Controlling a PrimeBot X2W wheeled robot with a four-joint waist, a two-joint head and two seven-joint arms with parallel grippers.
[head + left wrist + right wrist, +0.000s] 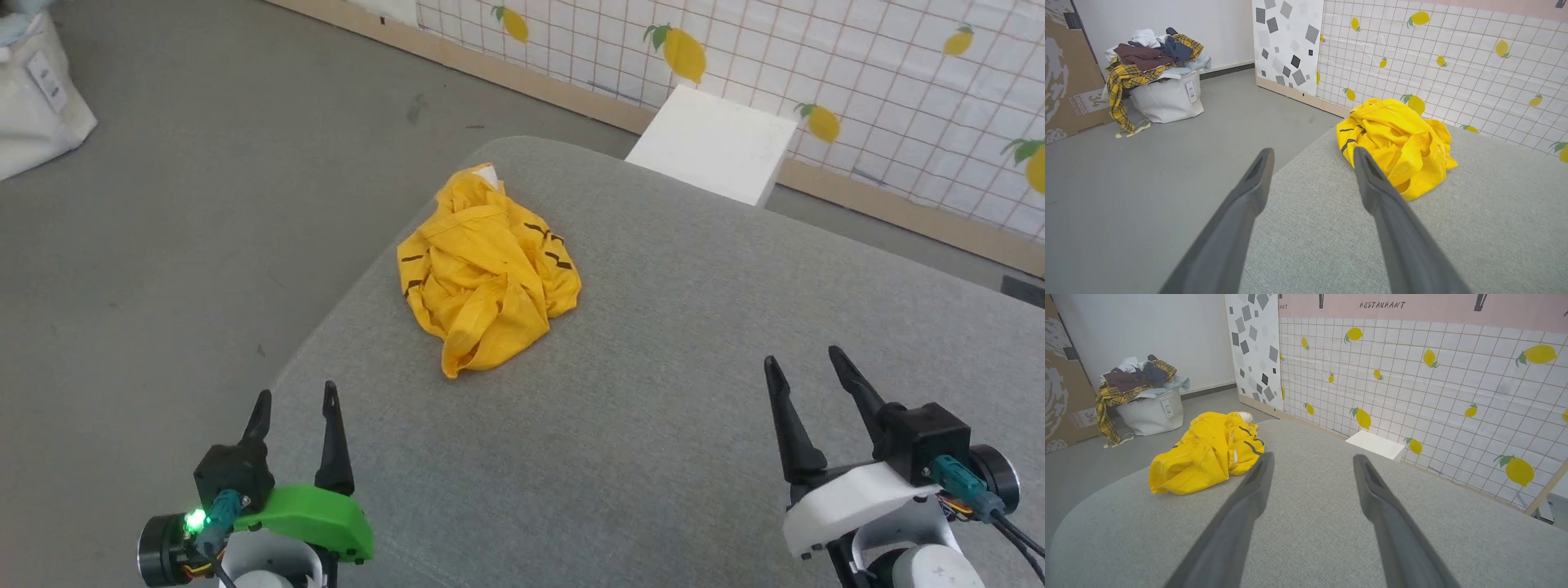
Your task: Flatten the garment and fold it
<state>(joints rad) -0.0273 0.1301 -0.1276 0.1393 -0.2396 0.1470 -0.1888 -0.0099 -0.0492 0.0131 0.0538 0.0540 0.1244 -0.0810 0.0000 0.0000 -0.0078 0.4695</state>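
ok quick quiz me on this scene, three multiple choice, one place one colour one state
1. The crumpled bright yellow cloth garment lies:
A. inside a drawer
B. on the grey fabric-covered table, near its far left edge
C. hanging on a hook

2. The plastic cover behind the left tool is:
A. white
B. red
C. green

3. The left tool and right tool are:
A. both open, holding nothing
B. both shut on the garment
C. one open, one shut

Answers:
1 B, the garment rests on the tabletop by that edge.
2 C, the cover is bright green in the head view.
3 A, each pair of fingers stands apart, well short of the garment.
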